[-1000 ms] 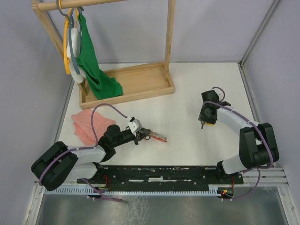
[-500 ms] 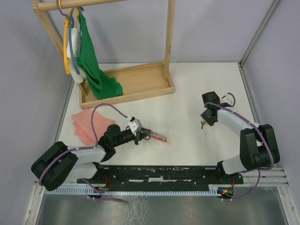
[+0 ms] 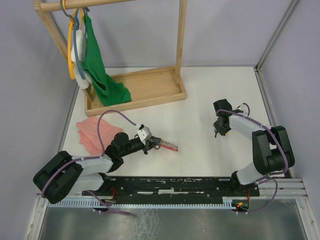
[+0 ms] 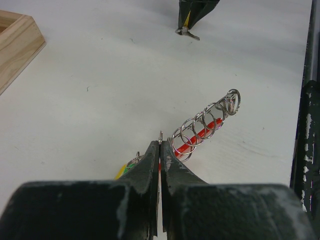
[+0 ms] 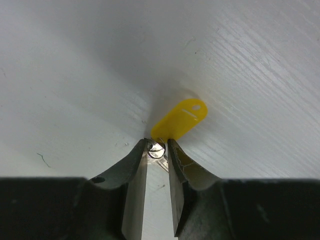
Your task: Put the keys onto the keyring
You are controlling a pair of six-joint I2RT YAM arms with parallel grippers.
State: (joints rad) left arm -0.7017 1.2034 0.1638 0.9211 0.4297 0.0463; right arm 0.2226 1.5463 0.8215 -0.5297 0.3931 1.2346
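Left fingers (image 4: 152, 161) are pressed tight together, pinching one loop of the keyring (image 4: 203, 121) right at the tips. The string of rings runs out away from them, slanting up and to the right in the left wrist view, with a red tag (image 4: 199, 136) lying beneath it. A sliver of yellow and green shows just beside the fingertips, too hidden to identify.

Over on the other side, the right fingers (image 5: 137, 165) stand nearly together, with the metal end of the yellow-tagged key (image 5: 179, 120) between them. They are still closing on it. The yellow tag juts straight ahead of the tips, angled up and right, low over the worktop (image 3: 200, 95).

Here is the relation that matters. From above, key and keyring are well apart, and the ring string's free end points across the worktop toward the right arm's side. The right arm alone is at the key, so the closing move looks like its job: carry the key leftward to the outstretched end. The fit will be fiddly, with a tiny hole and thin wire.
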